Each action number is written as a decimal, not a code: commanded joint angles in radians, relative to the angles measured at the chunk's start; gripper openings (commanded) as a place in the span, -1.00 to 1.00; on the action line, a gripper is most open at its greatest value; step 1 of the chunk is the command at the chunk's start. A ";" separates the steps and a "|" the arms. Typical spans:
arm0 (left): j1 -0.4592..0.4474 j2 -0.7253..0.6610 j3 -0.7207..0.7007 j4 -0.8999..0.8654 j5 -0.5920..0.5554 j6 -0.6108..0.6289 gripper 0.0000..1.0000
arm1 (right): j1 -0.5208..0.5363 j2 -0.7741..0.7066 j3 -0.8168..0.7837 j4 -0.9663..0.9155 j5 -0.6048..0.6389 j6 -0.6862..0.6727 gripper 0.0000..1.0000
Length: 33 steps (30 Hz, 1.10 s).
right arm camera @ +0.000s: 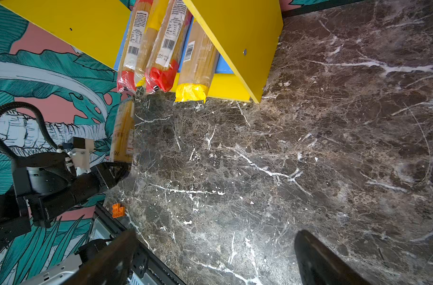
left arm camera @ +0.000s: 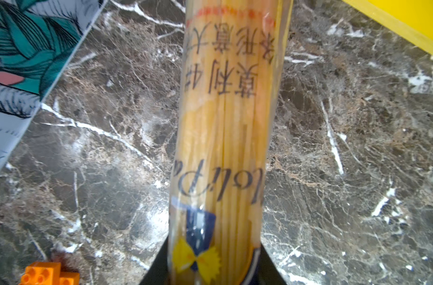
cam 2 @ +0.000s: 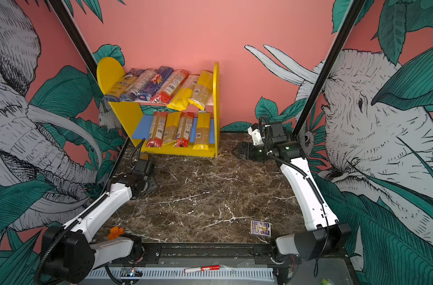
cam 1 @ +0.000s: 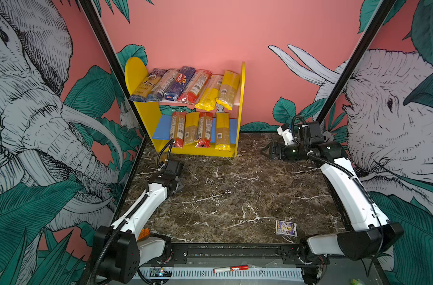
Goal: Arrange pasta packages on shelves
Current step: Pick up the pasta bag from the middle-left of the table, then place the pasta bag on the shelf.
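My left gripper [left arm camera: 213, 271] is shut on a clear pasta package [left arm camera: 225, 128] of yellow spaghetti, which stretches away from the jaws low over the marble table toward the shelves. The right wrist view shows that package [right arm camera: 123, 130] in the left gripper [right arm camera: 119, 170] beside the left wall. The yellow shelves [cam 1: 146, 111] stand at the back left. Several pasta packages [cam 1: 183, 84] lie on the upper board and several more [cam 1: 203, 128] on the blue lower board [cam 1: 161, 128]. My right gripper [cam 1: 266, 151] is open and empty, to the right of the shelves [right arm camera: 235, 32].
A small purple-blue card box [cam 1: 286, 228] lies near the table's front right. An orange toy block [cam 2: 116, 232] sits at the front left, by the left arm's base. A red-and-white marker [cam 1: 231, 268] rests on the front rail. Walls close in on both sides.
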<state>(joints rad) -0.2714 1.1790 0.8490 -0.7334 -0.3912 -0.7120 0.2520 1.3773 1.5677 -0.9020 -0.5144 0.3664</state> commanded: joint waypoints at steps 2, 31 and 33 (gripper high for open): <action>0.003 -0.098 0.065 0.003 -0.105 0.032 -1.00 | -0.006 0.005 0.036 0.022 -0.021 -0.009 0.98; 0.025 -0.027 0.291 0.176 0.031 0.341 -1.00 | -0.006 0.019 0.013 0.115 -0.070 0.061 0.98; 0.044 -0.004 0.305 0.198 0.052 0.357 -1.00 | -0.006 0.026 0.018 0.118 -0.066 0.062 0.98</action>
<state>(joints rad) -0.2512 1.1881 1.0847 -0.6884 -0.3206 -0.3958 0.2520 1.3903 1.5692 -0.8196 -0.5835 0.4198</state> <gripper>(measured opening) 0.347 0.989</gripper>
